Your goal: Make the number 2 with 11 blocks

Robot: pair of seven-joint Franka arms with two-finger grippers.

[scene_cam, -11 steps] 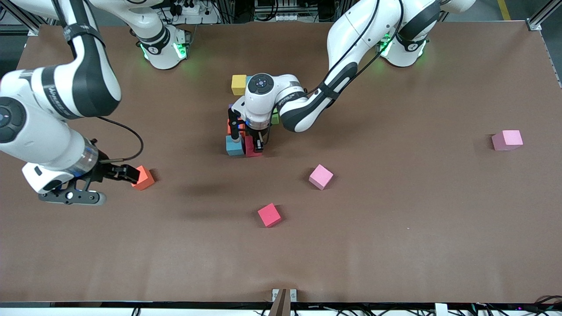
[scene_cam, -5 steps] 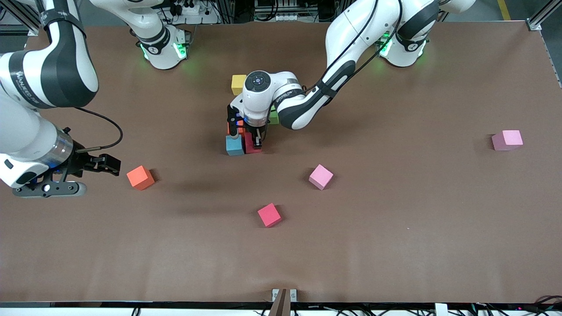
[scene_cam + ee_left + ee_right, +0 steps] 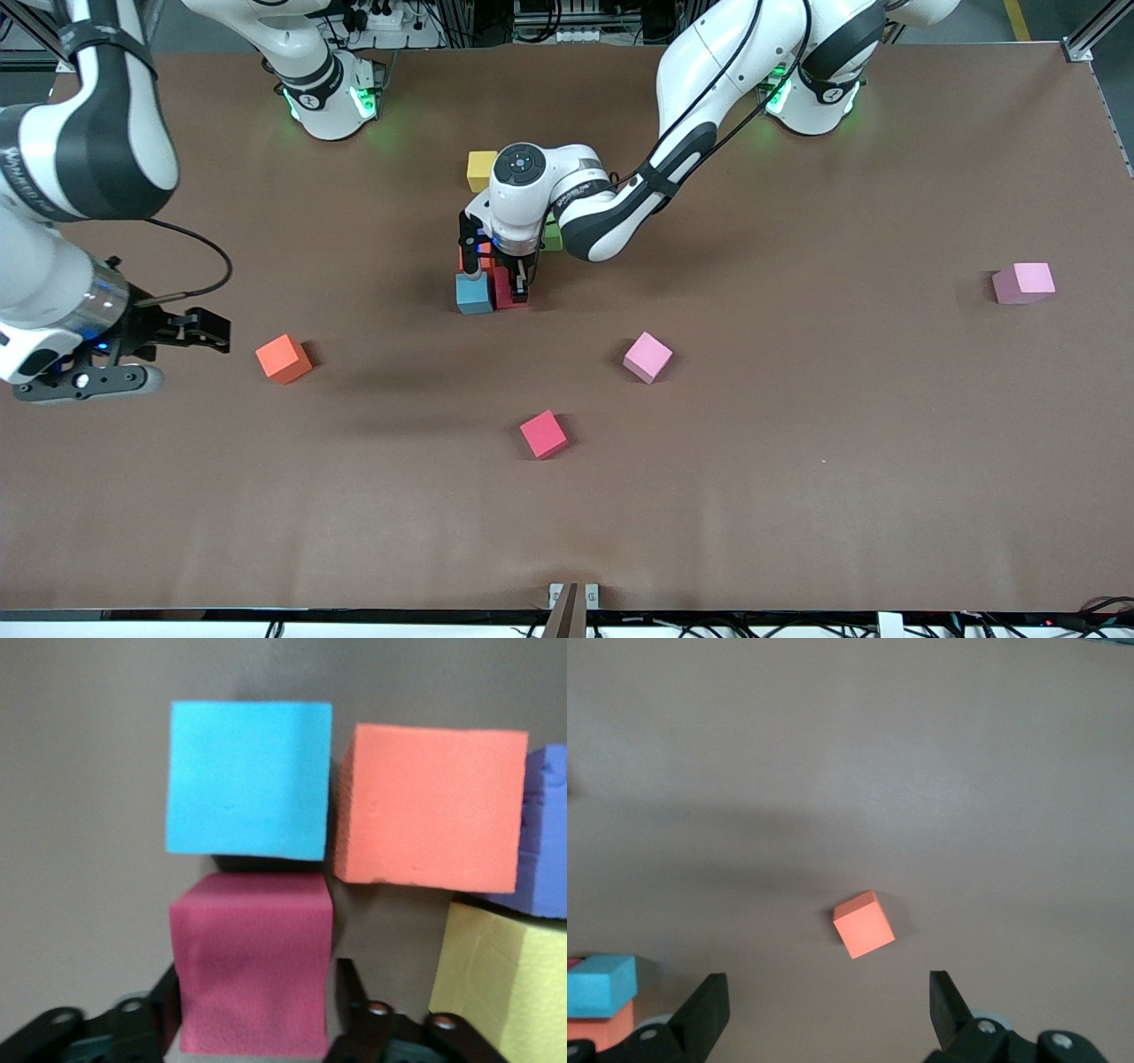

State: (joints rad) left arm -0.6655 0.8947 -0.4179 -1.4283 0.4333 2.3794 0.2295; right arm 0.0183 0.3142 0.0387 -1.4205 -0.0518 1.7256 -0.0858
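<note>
Several blocks form a cluster at mid-table, mostly hidden under the left arm's wrist. Showing are a yellow block [image 3: 481,168], a green block [image 3: 555,237] and a light blue block [image 3: 474,294]. My left gripper [image 3: 507,288] is down over a dark red block [image 3: 505,297] beside the light blue one. In the left wrist view the dark red block [image 3: 252,939] sits between the fingers, with a thin gap at one finger, next to the light blue [image 3: 248,780], orange [image 3: 430,806], purple [image 3: 549,842] and yellow [image 3: 505,974] blocks. My right gripper [image 3: 220,335] is open, apart from a lone orange block [image 3: 283,358] [image 3: 864,924].
Loose blocks lie nearer the front camera than the cluster: a pink one [image 3: 648,356] and a red one [image 3: 543,434]. Another pink block [image 3: 1023,283] sits toward the left arm's end of the table. Brown table all around.
My right gripper has drawn back from the orange block toward the right arm's end of the table; the block stays put. The left hand shifted slightly over the cluster.
</note>
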